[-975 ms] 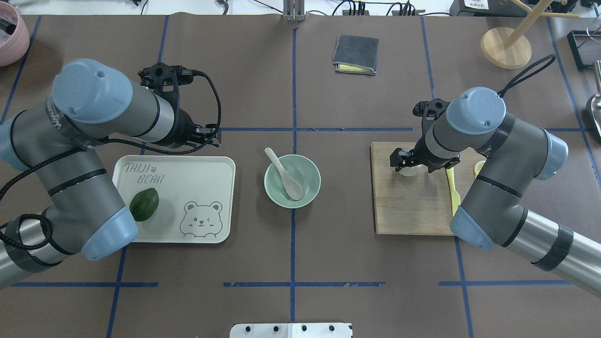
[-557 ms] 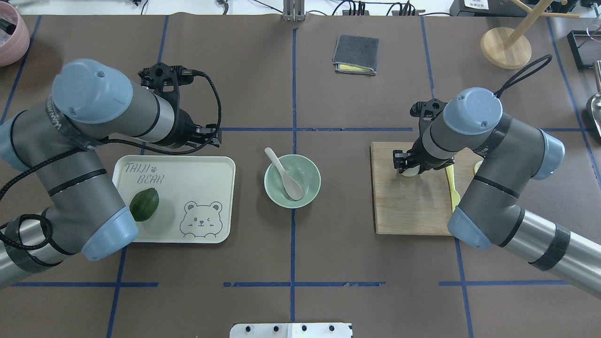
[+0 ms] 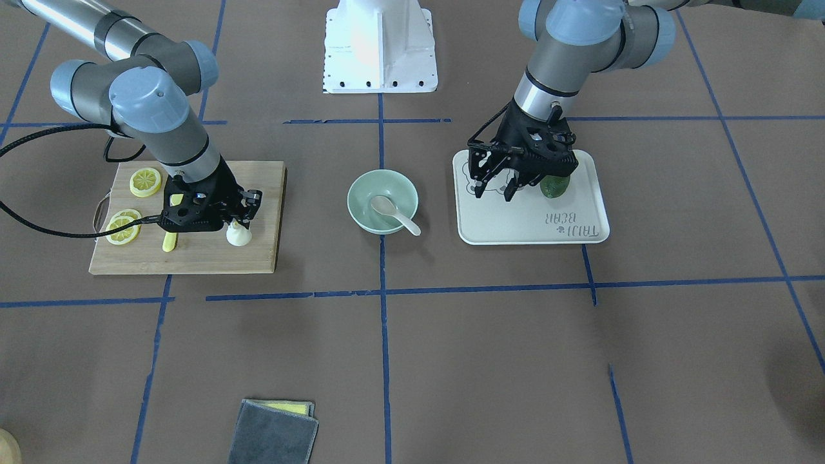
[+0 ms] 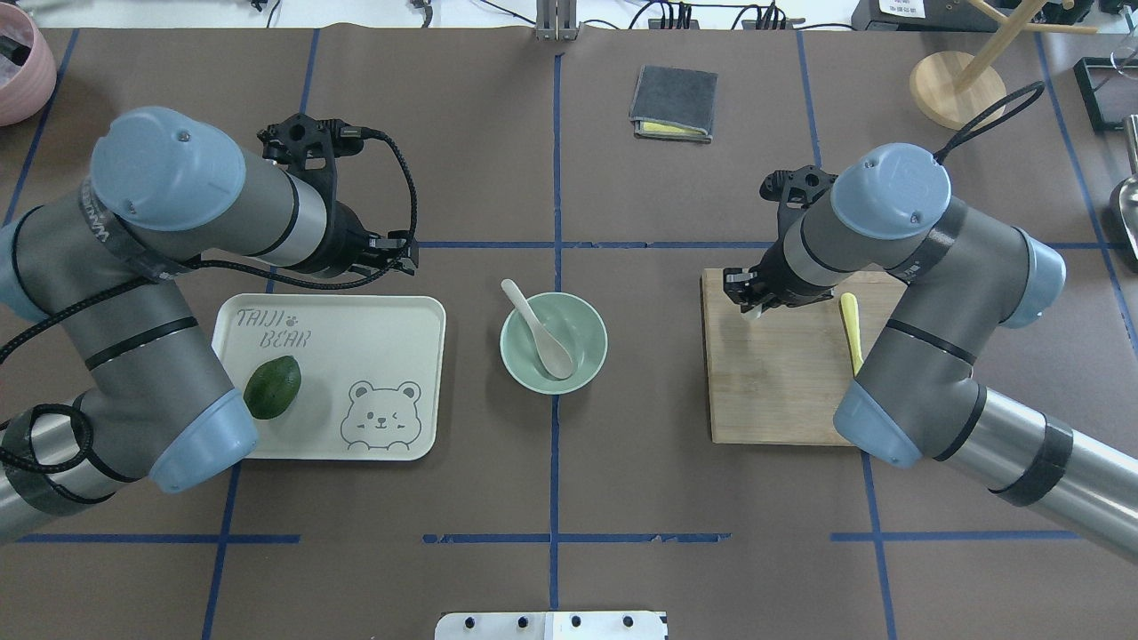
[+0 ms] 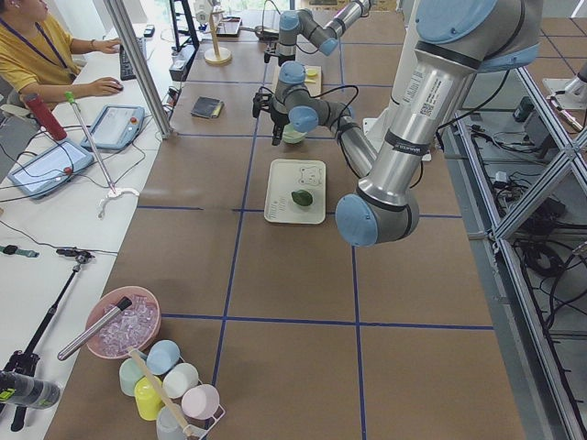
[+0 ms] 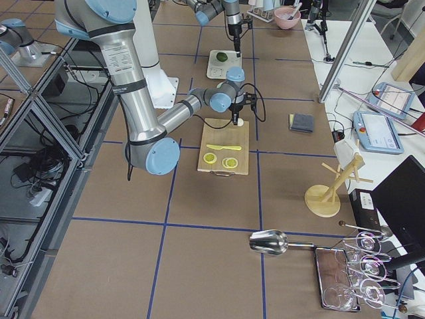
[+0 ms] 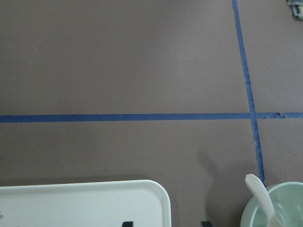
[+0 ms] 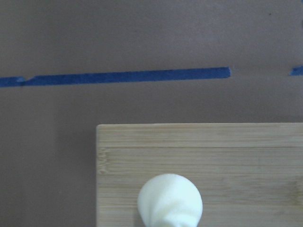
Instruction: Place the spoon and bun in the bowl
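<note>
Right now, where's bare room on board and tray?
Cutting board: bare on the robot-side half, between the yellow knife and the edge facing the bowl. Tray: bare from avocado to bowl-side rim. Crowded: the corner with the bun under the right claw, and the end with lemon slices.

I see a smooth matt bowl (image 4: 584,318) and a slightly glossy plastic spoon (image 4: 542,334). The board (image 4: 782,382) is grained wood, the bun (image 8: 170,201) smooth.

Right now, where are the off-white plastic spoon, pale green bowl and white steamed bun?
spoon (image 4: 539,331): overhead view, handle near scoop.
bowl (image 4: 590,327): overhead view, inner wall.
bun (image 8: 170,201): right wrist view, visible middle.
</note>
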